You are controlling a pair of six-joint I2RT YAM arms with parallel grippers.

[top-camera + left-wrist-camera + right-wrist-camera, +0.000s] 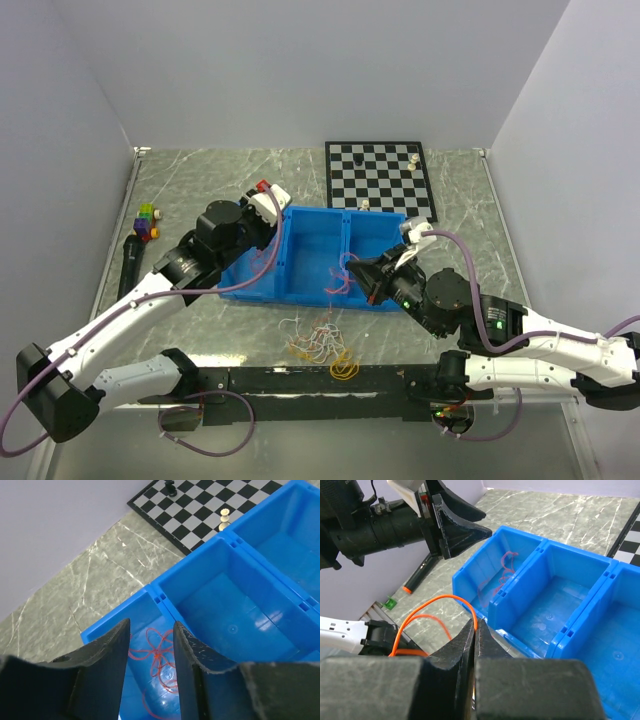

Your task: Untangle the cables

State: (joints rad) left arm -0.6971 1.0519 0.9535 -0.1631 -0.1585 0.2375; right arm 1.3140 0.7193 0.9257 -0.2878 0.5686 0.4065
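Observation:
The clump of cables point(318, 340), thin orange, white and yellow loops, lies on the table in front of the blue bin point(300, 290). My right gripper point(476, 625) is shut on an orange cable point(440, 599), whose loop arches up to the left just outside the bin's near wall point(470, 587). It shows in the top view point(362, 278) at the bin's front edge. A red cable point(157, 652) lies in the bin's left compartment, also in the right wrist view point(501, 575). My left gripper point(151, 627) is open and empty above that compartment, its fingers point(462, 527) over the bin's left end.
A chessboard point(380, 178) with a few pieces stands behind the bin; a white pawn point(224, 516) sits at its near edge. Coloured toy blocks point(147, 222) and a black marker point(130, 262) lie at the far left. A black bar point(310, 382) runs along the near edge.

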